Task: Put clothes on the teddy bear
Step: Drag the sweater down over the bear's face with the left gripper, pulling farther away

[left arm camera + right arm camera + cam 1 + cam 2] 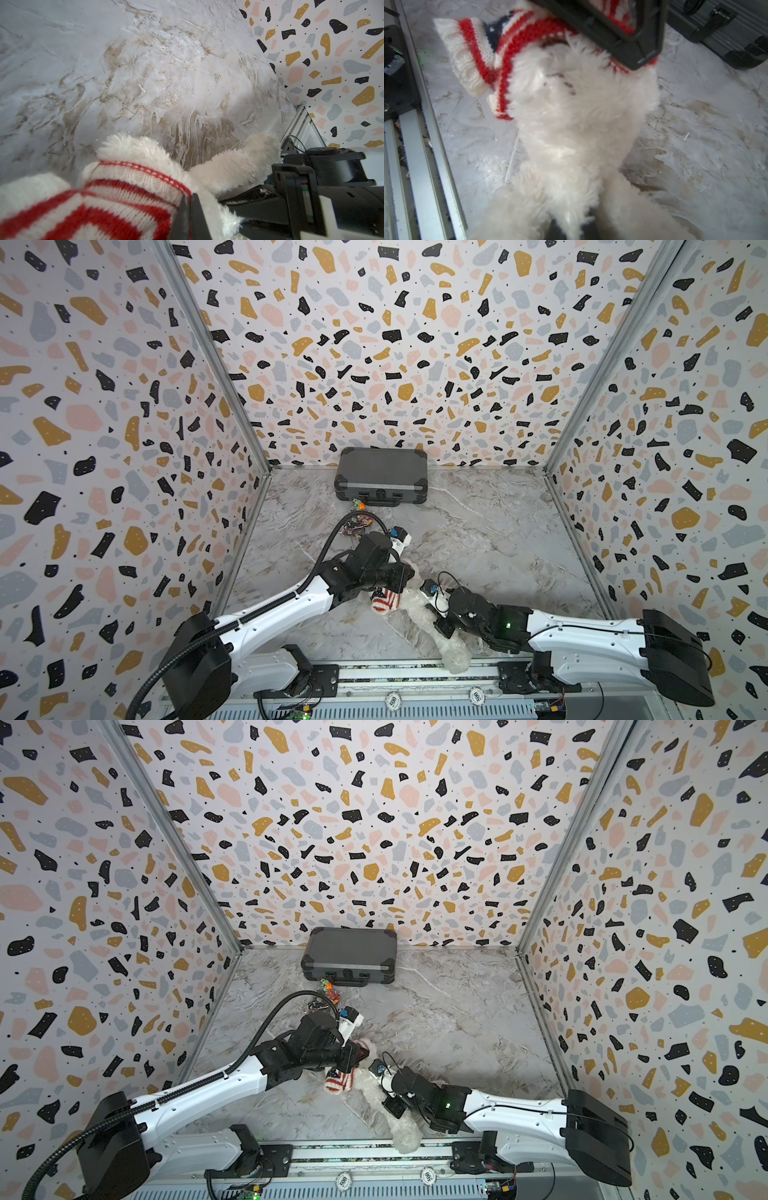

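Reaching in from 7 o'clock, the left gripper (188, 207) is clenched on the hem of the red-and-white striped knitted sweater (384, 602). The sweater also carries a navy patch with white dots, seen in the right wrist view. A fluffy white part of the bear pokes out through one of its red-stitched openings. Near the middle of the grey marble-patterned tabletop (498, 531) lies a small tangle of colourful bits (356, 526), too small to make out. Beyond it, at 12 o'clock against the back wall, lies a closed dark grey hard case with metal trim (380, 477).

The fluffy white plush teddy bear (415, 603) lies at about 6 o'clock on the table. Its upper end, towards 10 o'clock, is inside the sweater, and one white limb hangs over the front rail. Its face is hidden in both top views. Coming from 4 o'clock, the right gripper (572, 229) is clamped on the bear's lower body, with the fingertips buried in the fur.
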Controlling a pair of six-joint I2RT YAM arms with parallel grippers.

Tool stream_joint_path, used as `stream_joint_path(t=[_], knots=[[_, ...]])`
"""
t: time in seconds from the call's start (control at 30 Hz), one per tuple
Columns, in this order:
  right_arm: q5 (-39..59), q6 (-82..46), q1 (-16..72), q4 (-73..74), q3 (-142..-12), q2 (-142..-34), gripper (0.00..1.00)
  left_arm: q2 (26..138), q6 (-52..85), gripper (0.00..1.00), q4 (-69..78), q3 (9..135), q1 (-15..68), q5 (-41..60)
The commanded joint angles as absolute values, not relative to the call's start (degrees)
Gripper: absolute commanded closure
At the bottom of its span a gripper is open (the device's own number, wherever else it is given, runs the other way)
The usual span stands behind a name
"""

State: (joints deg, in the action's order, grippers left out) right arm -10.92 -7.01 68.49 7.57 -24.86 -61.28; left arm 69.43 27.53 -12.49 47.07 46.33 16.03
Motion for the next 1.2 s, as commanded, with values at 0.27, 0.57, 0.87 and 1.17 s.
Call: stream_joint_path(t=[0.27,0.57,0.87,1.17], knots=[[-16.5,4.0,68.6,29.1,-19.2,-52.7,1.00,68.1,26.8,0.83,-16.8,57.8,46.8,17.1],[-16.3,10.3,68.5,40.8,-14.9,-52.5,1.00,69.3,28.6,0.62,-16.2,63.0,46.9,18.7],[-8.4,12.2,62.9,51.0,-9.2,-51.2,1.00,66.4,29.0,0.41,-14.3,65.0,46.5,18.8],[-6.3,11.7,61.0,51.1,-8.5,-52.1,1.00,62.9,29.0,0.40,-13.7,66.7,44.7,22.8]])
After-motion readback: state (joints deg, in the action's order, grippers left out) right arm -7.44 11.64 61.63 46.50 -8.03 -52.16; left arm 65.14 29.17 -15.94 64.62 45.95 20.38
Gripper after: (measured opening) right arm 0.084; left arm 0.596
